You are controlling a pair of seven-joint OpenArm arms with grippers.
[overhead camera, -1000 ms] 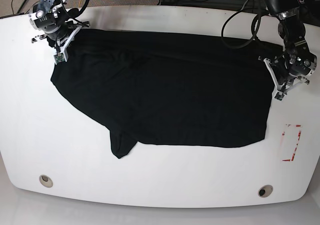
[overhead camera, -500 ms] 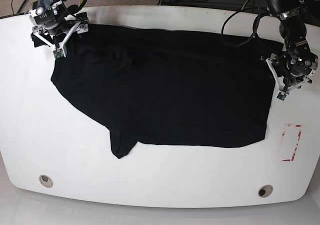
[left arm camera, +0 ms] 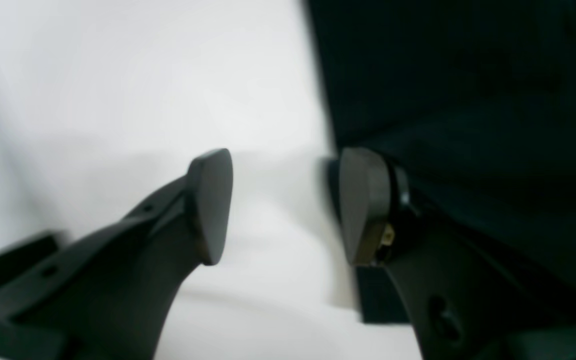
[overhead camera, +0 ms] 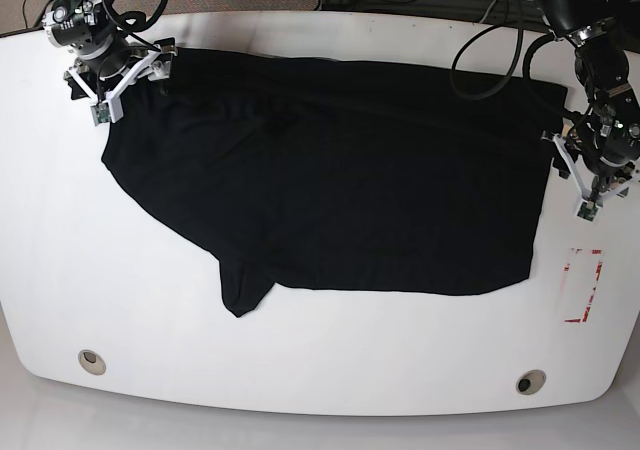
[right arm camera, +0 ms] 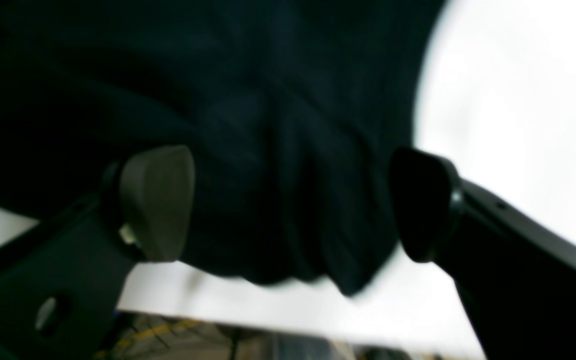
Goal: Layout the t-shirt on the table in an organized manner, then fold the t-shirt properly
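A black t-shirt (overhead camera: 340,170) lies spread across the upper middle of the white table (overhead camera: 120,300), its long axis running left to right in the base view. 1 sleeve juts out as a flap toward the near edge, left of center. Light wrinkles show near the far-left part of the cloth.

Right arm: reaches in from the far-left corner of the base view, wrist bent down over the shirt's corner there. The right gripper (overhead camera: 118,77) hovers at that corner with its jaws spread wide. In the right wrist view the 2 pads (right arm camera: 155,200) stand well apart, with a bunched fold of the shirt lying between and below them; neither pad presses the cloth. The table edge shows just past the fold.

Left arm: comes down from the far-right corner of the base view, cables looping above it, forearm pointing toward the near edge. The left gripper (overhead camera: 590,185) sits at the shirt's right edge, jaws parted. In the left wrist view the gap between the fingertips (left arm camera: 210,200) holds only bare table; 1 finger is over white surface, the other over the shirt's edge. Nothing is held.

A red-outlined rectangle (overhead camera: 583,285) is marked on the table near the left gripper, apart from the shirt. 2 round holes (overhead camera: 92,361) sit along the near edge.
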